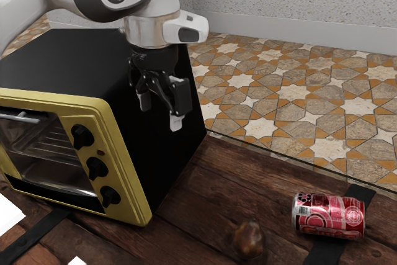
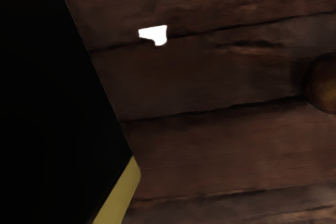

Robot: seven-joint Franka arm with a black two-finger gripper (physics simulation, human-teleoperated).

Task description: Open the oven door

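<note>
My gripper hangs in the air beside the oven's black side wall, fingers apart and nothing between them. The oven is black with a yellow front frame and three dark knobs. Its glass door faces the exterior view's lower left and looks shut, with a rack visible behind the glass. A handle crosses the door's upper part, away from my gripper. Below my hand, the wrist view has the oven's dark body and a yellow corner of its frame.
A red can lies on its side on the wooden table. A round brown object is nearer the oven, also in the wrist view. White items lie before the oven. A small white patch shows against the wood.
</note>
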